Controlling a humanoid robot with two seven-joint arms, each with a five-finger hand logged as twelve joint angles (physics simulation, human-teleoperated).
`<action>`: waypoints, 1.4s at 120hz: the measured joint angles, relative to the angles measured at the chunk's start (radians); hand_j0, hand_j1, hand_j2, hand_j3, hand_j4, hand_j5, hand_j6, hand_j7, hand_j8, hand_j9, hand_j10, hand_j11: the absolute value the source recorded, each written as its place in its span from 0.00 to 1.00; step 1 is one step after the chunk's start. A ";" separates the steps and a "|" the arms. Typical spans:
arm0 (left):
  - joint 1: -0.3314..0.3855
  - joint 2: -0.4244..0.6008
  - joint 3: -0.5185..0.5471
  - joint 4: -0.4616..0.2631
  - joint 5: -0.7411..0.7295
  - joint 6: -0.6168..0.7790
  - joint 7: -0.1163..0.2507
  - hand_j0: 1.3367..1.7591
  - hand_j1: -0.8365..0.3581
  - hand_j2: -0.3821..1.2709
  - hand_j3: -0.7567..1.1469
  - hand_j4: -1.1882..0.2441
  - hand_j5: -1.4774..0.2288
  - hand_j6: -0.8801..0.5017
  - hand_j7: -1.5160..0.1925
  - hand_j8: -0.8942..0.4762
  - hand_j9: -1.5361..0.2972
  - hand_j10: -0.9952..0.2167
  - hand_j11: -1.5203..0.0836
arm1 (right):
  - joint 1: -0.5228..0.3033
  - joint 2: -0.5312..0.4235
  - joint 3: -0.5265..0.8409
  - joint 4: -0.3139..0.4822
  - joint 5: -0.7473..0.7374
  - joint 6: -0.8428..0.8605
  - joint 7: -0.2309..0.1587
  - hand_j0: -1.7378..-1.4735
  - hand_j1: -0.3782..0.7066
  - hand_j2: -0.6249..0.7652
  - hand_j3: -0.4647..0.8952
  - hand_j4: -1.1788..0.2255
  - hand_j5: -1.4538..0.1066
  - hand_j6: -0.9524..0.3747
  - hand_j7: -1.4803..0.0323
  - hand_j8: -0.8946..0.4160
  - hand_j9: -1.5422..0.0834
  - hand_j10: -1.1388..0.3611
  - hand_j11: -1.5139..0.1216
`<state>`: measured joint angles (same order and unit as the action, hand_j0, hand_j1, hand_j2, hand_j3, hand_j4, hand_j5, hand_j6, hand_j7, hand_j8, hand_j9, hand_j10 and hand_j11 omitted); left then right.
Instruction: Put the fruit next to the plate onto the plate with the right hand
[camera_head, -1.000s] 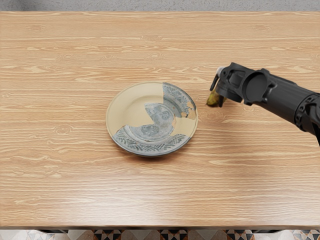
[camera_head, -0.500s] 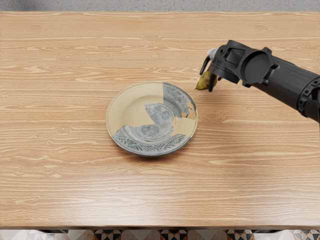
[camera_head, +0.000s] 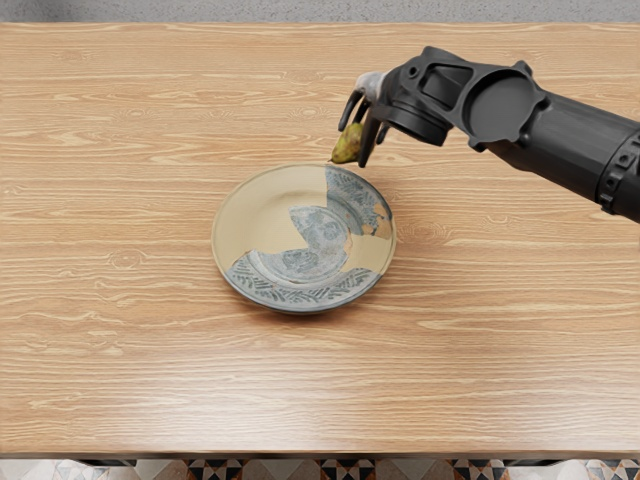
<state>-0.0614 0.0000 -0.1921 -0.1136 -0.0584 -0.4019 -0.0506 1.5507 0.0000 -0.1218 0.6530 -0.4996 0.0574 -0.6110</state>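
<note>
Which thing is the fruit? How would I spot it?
Find the round plate in the middle of the wooden table. Near its far rim, the black right robot hand holds the fruit. It is the only small yellow-green thing.

Your table (camera_head: 150, 380) is matt, grained wood — plate (camera_head: 250, 215) looks glazed ceramic, fruit (camera_head: 346, 150) dull-skinned, arm (camera_head: 560, 140) matt black.

Desk (camera_head: 120, 350): light wood with plain grain, filling the view;
On it: one round patterned plate (camera_head: 250, 215), near the centre
</note>
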 joint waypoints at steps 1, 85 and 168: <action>0.000 0.000 0.000 0.000 0.000 0.000 0.000 0.76 0.98 0.23 0.40 0.82 0.86 0.63 0.88 0.64 0.83 0.81 0.94 | 0.000 0.000 0.001 0.002 0.000 0.000 0.000 0.31 0.56 0.69 0.34 0.31 0.28 0.36 0.32 0.32 0.32 0.26 0.30; 0.001 0.000 0.000 0.000 0.000 0.000 0.000 0.76 0.98 0.23 0.40 0.82 0.86 0.63 0.88 0.64 0.83 0.81 0.94 | -0.006 0.000 0.051 0.126 0.027 -0.008 0.000 0.32 0.55 0.67 0.34 0.30 0.28 0.35 0.32 0.31 0.32 0.25 0.30; 0.002 0.000 0.000 0.000 0.000 0.000 0.000 0.76 0.98 0.23 0.40 0.82 0.86 0.63 0.88 0.64 0.83 0.81 0.94 | -0.025 0.000 0.111 0.281 0.069 -0.068 0.000 0.30 0.12 0.49 0.34 0.74 0.81 0.65 0.86 0.61 0.83 0.66 0.81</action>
<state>-0.0598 0.0000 -0.1920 -0.1135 -0.0586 -0.4019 -0.0506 1.5261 0.0000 -0.0107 0.9337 -0.4308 -0.0104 -0.6109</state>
